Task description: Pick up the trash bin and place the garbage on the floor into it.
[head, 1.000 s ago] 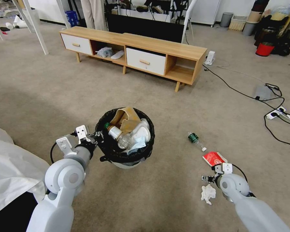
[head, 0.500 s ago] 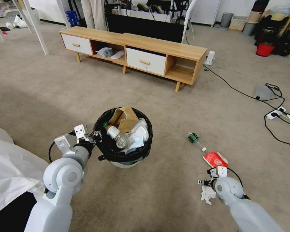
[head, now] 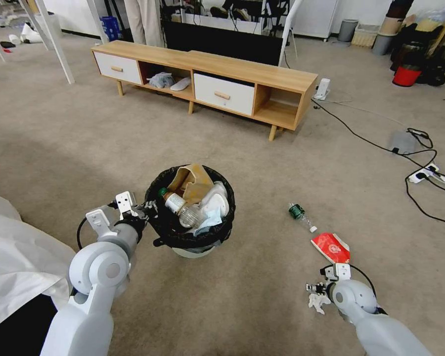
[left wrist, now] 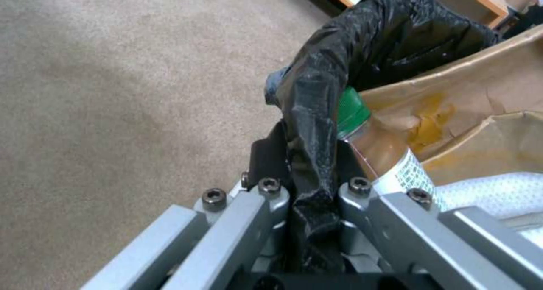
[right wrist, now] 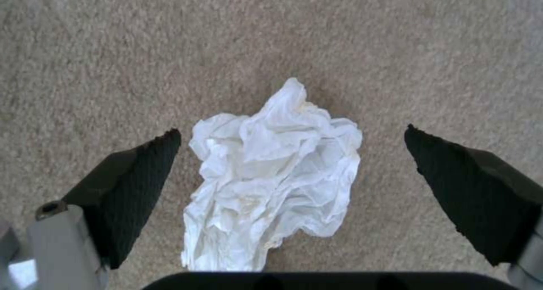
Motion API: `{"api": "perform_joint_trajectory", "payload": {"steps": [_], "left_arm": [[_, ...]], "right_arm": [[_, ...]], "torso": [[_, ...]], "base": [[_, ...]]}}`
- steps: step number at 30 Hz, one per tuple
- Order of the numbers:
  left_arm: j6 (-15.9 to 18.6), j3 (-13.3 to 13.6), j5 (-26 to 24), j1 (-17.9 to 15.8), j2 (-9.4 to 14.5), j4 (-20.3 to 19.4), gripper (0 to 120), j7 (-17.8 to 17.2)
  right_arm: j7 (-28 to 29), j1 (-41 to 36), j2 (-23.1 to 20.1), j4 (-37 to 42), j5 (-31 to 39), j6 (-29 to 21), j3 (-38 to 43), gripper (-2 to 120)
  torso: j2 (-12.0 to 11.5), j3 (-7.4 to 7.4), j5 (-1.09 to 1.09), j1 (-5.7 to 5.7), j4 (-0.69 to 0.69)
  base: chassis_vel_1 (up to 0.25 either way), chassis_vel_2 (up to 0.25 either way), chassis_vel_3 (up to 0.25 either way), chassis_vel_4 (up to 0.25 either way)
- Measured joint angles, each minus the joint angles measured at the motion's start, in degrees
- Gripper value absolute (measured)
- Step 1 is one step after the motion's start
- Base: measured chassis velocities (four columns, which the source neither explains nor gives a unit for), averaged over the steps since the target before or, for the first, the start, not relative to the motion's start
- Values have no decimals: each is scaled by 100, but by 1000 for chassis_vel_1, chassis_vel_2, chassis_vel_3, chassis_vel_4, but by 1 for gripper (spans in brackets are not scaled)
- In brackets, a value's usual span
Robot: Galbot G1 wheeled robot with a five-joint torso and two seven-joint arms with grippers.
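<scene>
Head view: the trash bin (head: 192,245) is held off the carpet (head: 262,163) in front of the wooden cabinet (head: 207,79), its white wall mostly hidden under the black bag (head: 193,238) folded over the rim. Inside: a crumpled brown paper bag (head: 193,182), a green-capped bottle (head: 179,206) lying tilted, and white tissues (head: 213,203); anything deeper is covered. The left gripper (head: 148,211) meets the bin's rim on the robot's left side; its fingertips are lost against the bag here. On the carpet to the right lie a small green-labelled bottle (head: 299,215), a red packet (head: 331,247) just beside it, and a white tissue (head: 315,301) partly hidden by the right gripper (head: 315,290). Left wrist view: the left gripper (left wrist: 310,171) is clamped on the bag-covered rim, jaws narrow with black plastic pinched between them; the bottle's green cap (left wrist: 352,112) and the brown paper bag (left wrist: 469,107) sit just inside. Right wrist view: the right gripper (right wrist: 294,167) hangs over the tissue (right wrist: 271,175), jaws wide, one black pad (right wrist: 135,184) on each side; whether the pads touch the carpet cannot be told.
</scene>
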Motion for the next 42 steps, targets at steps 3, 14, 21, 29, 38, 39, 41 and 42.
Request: {"api": "perform_joint_trajectory", "payload": {"steps": [3,14,21,29,38,39,41,42], "left_arm": [[-2,8,21,-1,-26,9,5,3],[-5,11,31,-8,-31,12,5,6],[-6,10,33,-2,-15,14,5,9],[-7,10,34,10,-13,13,5,10],[-11,20,50,18,-39,27,5,27],[-11,20,50,18,-39,27,5,27],[-15,14,66,27,-39,35,5,46],[-15,14,66,27,-39,35,5,46]], "right_arm": [[-25,1,9,-34,-51,39,0,100],[-105,-7,62,-73,-179,58,-41,85],[-160,-17,80,-89,-253,57,-63,54],[-198,20,98,-114,-256,87,-75,22],[-256,57,100,-184,-289,199,-92,0],[-256,57,100,-184,-289,199,-92,0],[-272,88,118,-235,-295,248,-92,0],[-272,88,118,-235,-295,248,-92,0]], "torso": [[0,0,0,0,0],[0,0,0,0,0],[0,0,0,0,0],[0,0,0,0,1],[0,0,0,0,0],[0,0,0,0,0],[0,0,0,0,0],[0,0,0,0,0]], "base": [[0,0,0,0],[0,0,0,0],[0,0,0,0],[0,0,0,0],[0,0,0,0],[0,0,0,0],[0,0,0,0],[0,0,0,0]]}}
